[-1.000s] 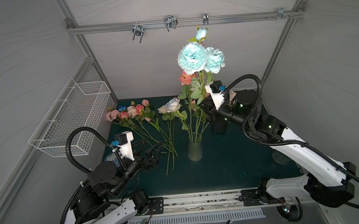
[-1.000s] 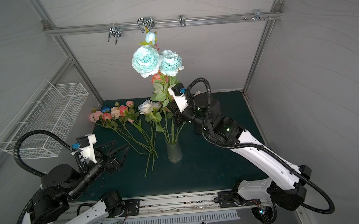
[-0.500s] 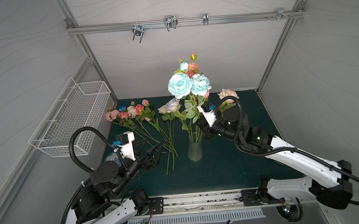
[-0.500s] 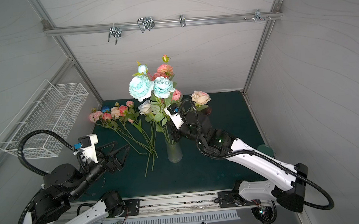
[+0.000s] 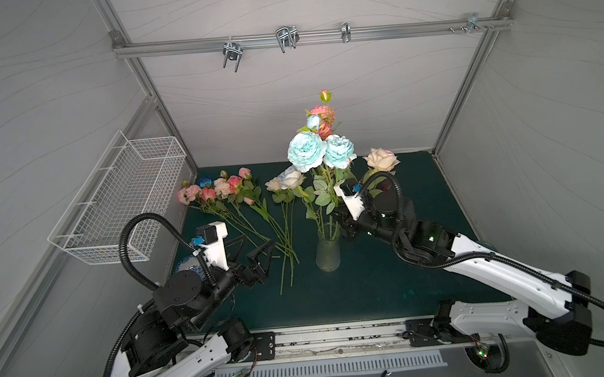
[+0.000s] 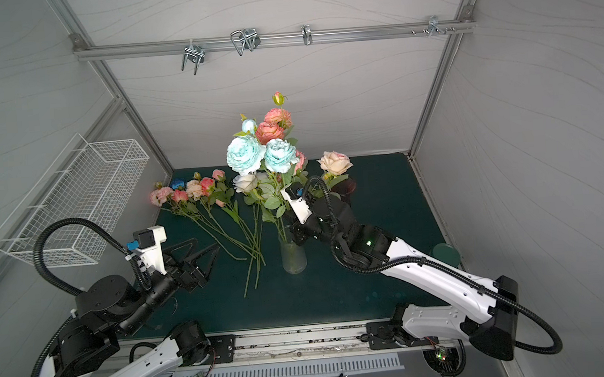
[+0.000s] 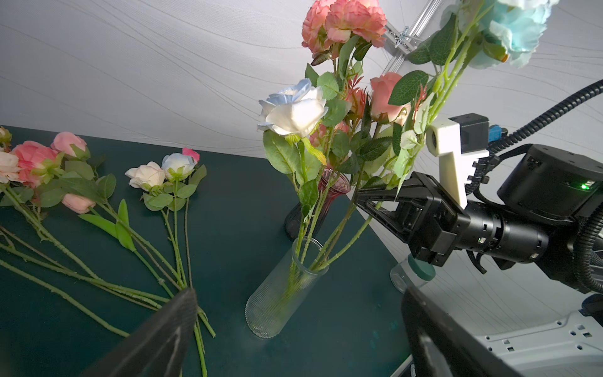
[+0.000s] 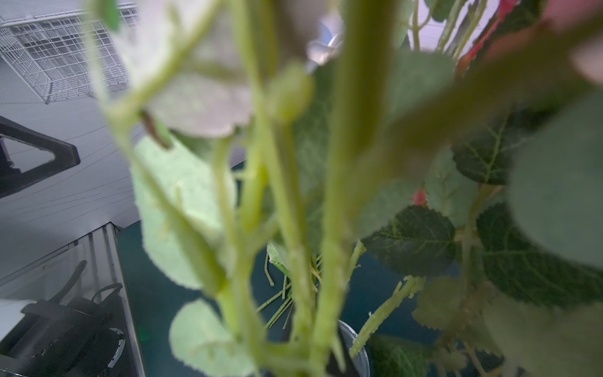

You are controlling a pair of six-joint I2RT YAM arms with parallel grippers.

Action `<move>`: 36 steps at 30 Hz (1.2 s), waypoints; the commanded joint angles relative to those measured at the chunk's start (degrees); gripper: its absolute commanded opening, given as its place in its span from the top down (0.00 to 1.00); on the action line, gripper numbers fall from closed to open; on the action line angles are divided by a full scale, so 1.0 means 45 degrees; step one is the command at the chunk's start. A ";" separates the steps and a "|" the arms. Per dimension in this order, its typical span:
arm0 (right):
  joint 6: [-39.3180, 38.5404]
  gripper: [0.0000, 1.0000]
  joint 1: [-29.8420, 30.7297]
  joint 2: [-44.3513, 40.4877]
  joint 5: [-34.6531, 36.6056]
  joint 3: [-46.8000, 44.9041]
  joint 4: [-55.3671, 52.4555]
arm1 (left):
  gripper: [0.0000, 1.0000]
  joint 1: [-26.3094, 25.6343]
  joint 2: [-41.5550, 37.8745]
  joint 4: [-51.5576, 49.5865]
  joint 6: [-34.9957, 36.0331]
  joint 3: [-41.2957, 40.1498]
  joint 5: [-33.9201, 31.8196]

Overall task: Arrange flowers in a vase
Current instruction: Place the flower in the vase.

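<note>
Top view: green mat [image 5: 373,293], grey walls [image 5: 286,88]

Right gripper [image 7: 360,197]: tips buried in leaves; the pinched stem cannot be told.
Right wrist view: stems [image 8: 336,196] just ahead blur out, hiding most of the clear vase [image 8: 360,346].
Left gripper [image 5: 257,245]: fingers [image 7: 163,333] cut off at frame edge.
Pale blue blooms [image 7: 515,26]: cropped, above the right gripper.
Red vase [image 7: 332,187]: half hidden by foliage.

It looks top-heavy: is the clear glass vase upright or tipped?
Upright: the clear glass vase stands on its base, flowers rising from its mouth.
</note>
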 commanded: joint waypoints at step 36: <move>0.1775 0.37 0.0635 -0.2591 -0.0540 -0.0897 -0.0637 | 0.01 -0.0006 0.0241 -0.0474 -0.0590 -0.0177 -0.1607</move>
